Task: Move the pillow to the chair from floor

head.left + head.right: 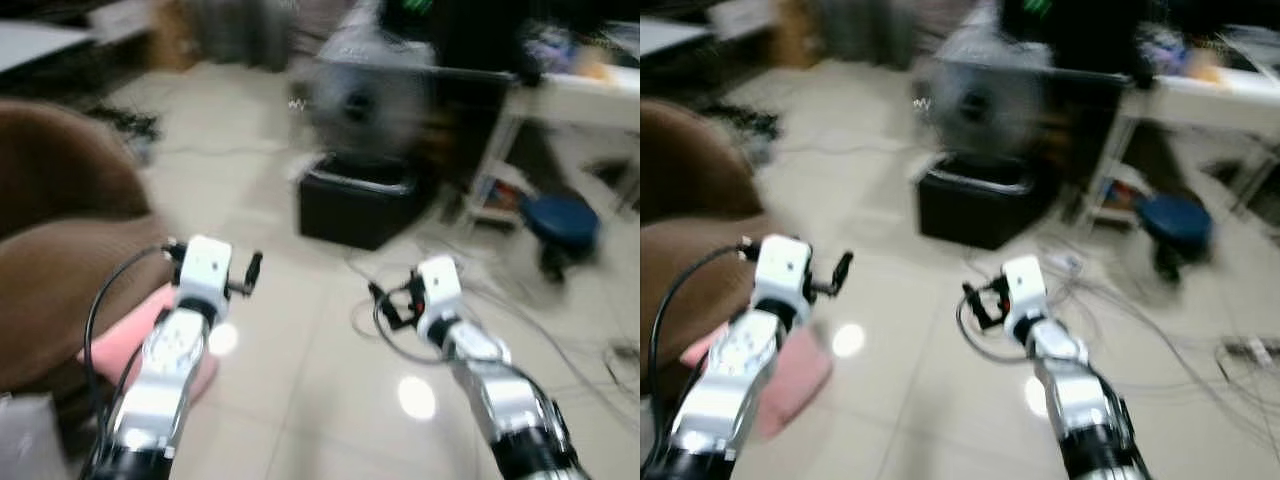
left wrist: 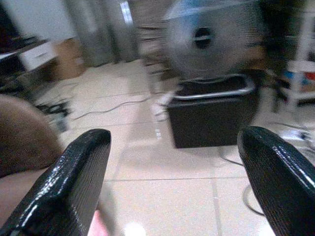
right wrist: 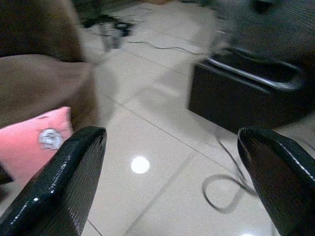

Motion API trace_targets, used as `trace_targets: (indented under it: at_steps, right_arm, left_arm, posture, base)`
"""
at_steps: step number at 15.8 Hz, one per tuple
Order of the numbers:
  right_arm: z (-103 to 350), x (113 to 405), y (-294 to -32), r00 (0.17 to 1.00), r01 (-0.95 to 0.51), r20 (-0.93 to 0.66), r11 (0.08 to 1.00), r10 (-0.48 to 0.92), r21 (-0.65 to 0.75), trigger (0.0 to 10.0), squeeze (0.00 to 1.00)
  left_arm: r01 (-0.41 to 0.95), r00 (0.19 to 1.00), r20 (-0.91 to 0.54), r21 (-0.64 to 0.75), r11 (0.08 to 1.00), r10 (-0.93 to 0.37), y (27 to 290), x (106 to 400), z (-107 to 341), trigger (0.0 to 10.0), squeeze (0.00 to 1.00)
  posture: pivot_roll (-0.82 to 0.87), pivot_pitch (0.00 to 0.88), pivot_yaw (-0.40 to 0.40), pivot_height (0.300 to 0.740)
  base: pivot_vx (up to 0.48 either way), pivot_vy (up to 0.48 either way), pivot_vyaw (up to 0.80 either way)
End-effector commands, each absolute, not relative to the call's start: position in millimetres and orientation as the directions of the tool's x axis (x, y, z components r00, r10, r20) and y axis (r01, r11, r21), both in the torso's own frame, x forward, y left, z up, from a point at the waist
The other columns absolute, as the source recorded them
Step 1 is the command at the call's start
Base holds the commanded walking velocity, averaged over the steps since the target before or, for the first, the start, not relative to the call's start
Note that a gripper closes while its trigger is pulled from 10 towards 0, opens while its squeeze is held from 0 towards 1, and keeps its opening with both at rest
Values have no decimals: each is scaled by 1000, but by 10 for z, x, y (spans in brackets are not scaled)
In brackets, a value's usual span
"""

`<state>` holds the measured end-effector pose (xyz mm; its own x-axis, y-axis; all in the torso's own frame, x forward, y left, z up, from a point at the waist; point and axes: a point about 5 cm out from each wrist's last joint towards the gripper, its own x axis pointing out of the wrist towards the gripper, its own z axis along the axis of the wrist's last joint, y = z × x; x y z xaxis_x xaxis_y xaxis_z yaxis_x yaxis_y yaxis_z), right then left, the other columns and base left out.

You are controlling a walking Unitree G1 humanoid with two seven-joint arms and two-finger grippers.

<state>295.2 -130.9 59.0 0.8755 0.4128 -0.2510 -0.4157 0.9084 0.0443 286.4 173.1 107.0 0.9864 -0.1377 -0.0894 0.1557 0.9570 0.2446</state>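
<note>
A pink pillow (image 1: 125, 340) lies on the pale tiled floor, against the foot of the brown upholstered chair (image 1: 60, 230). My left arm is held out just above and beside the pillow. In its wrist view the left gripper (image 2: 174, 135) stands open, its fingers (image 2: 74, 182) wide apart with only floor between them. The right gripper (image 3: 171, 132) is open too and holds nothing. It hovers over the floor to the right of the pillow (image 3: 29, 142), well apart from it. All views are blurred by motion.
A black box (image 1: 355, 205) with a round fan (image 1: 360, 100) on top stands ahead on the floor. Loose cables (image 1: 500, 300) trail right of it. A blue stool (image 1: 560, 225) and a white table (image 1: 570, 100) stand at the back right.
</note>
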Motion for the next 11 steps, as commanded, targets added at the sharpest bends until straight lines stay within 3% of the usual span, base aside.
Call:
trace_targets:
  at_steps: [1, 7, 11]
  right_arm:
    - [632, 2957, -1214, 863, -449, -230, 892, 450, 61, 10000, 0]
    - [561, 2950, -1274, 863, -442, -256, 896, 437, 39, 10000, 0]
    - [480, 2963, -1373, 882, -379, -301, 925, 361, -3, 10000, 0]
  left_arm:
    - [132, 989, -93, 271, 954, -111, 1820, 2850, 1077, 10000, 0]
    - [137, 989, -97, 271, 953, -115, 1780, 2854, 1063, 10000, 0]
    - [145, 987, -106, 274, 951, -120, 1754, 2854, 1028, 10000, 0]
  posture:
    - [99, 0, -4, 740]
    - [99, 0, -3, 740]
    - [104, 0, -9, 740]
  base:
    - [401, 0, 800]
    - [402, 0, 800]
    - [400, 0, 0]
